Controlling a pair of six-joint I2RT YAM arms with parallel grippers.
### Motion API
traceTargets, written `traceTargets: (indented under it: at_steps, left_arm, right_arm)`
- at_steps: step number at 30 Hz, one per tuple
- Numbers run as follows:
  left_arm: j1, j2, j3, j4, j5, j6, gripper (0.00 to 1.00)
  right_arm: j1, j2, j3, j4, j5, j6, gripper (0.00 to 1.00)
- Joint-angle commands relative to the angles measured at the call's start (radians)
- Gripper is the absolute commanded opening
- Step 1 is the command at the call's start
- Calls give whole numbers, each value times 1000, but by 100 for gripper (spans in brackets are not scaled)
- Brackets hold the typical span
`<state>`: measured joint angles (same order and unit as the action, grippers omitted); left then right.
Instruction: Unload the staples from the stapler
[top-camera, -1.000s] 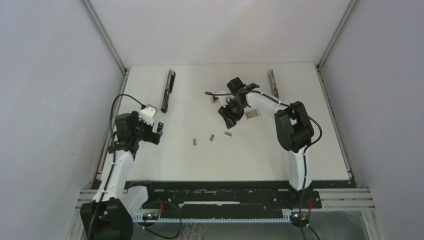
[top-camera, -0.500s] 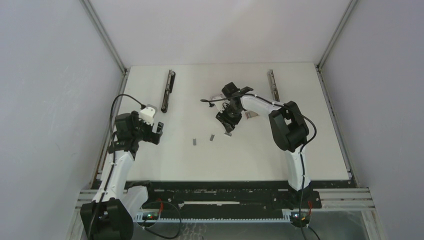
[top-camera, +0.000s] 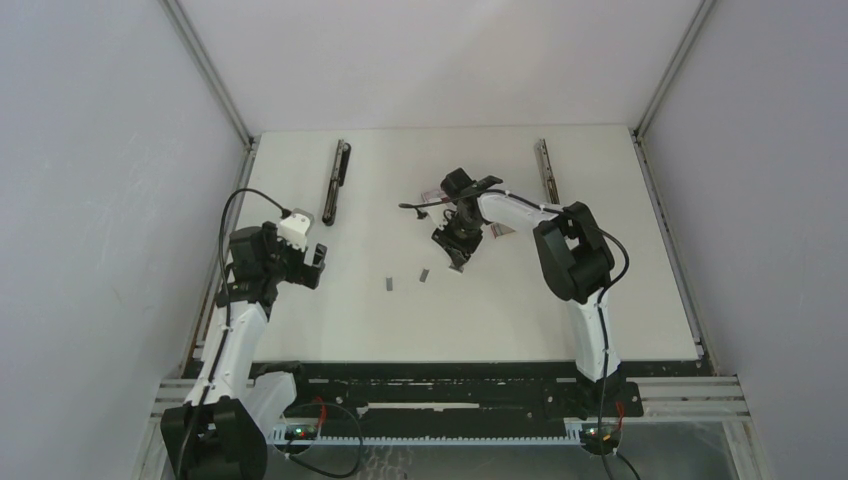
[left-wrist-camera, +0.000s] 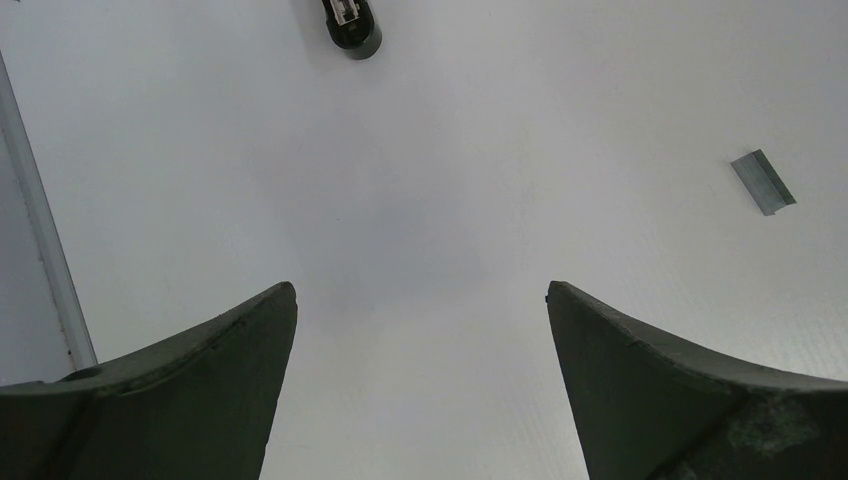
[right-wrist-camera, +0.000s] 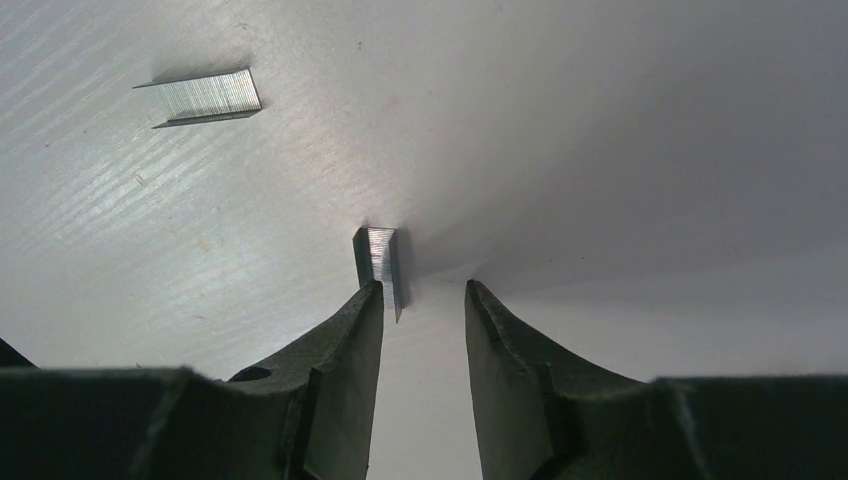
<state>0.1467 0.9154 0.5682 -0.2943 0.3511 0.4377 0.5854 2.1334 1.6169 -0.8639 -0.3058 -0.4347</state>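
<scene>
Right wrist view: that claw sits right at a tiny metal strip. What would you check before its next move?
1. Staple strip centred in the right gripper: not ok, it hugs one fingertip.
2. Jaws apart, nothing clamped: ok.
3. Second strip clear of that gripper: ok.
4. Left gripper open and apart from this spot: ok.
5. Gripper's height above the table: ok, it is down close to it.

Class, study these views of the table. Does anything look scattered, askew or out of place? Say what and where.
Yes. Three short staple strips lie loose in the middle of the table, apart and at differing angles. One sits just ahead of the fingers of the right gripper.
</scene>
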Motion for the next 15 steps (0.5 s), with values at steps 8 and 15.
traceTargets:
  at_steps: [8, 15]
  left_arm:
    - [8, -19, 2, 21, 17, 7, 100]
    - [10, -18, 4, 20, 17, 7, 100]
  right_arm:
    - [19, 20, 32, 0, 7, -6, 32]
    - [25, 30, 37, 2, 1, 2, 29]
